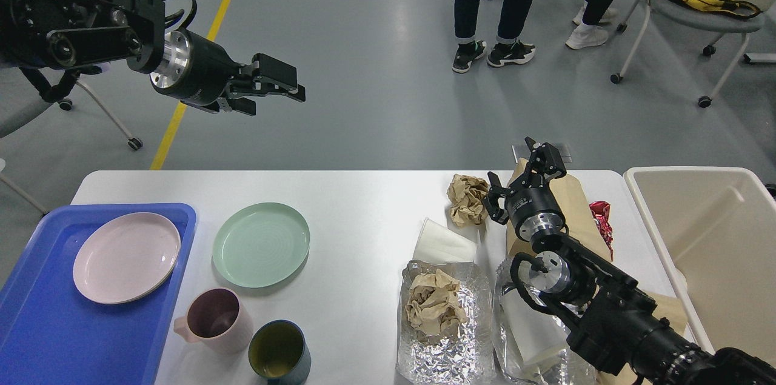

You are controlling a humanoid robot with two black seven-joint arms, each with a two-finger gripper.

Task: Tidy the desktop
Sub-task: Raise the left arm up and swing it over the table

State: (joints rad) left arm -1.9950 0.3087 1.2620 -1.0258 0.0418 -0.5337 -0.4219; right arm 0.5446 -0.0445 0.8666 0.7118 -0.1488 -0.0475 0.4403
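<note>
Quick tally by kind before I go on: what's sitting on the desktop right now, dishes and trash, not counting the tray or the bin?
Plates: 2, pink plate on the blue tray, green plate on the desktop
Cups: 2, pink cup, teal cup
Crumpled brown paper balls: 2
Foil sheets: 2
White napkin: 1
Brown paper bag: 1
Red wrapper: 1
Total: 11

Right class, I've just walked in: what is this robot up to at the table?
It is tidying the desktop. The right gripper hangs open over a brown paper bag, near a crumpled paper ball. The left gripper is raised, holding nothing. A pink plate lies in the blue tray; the beige bin is empty.
</note>
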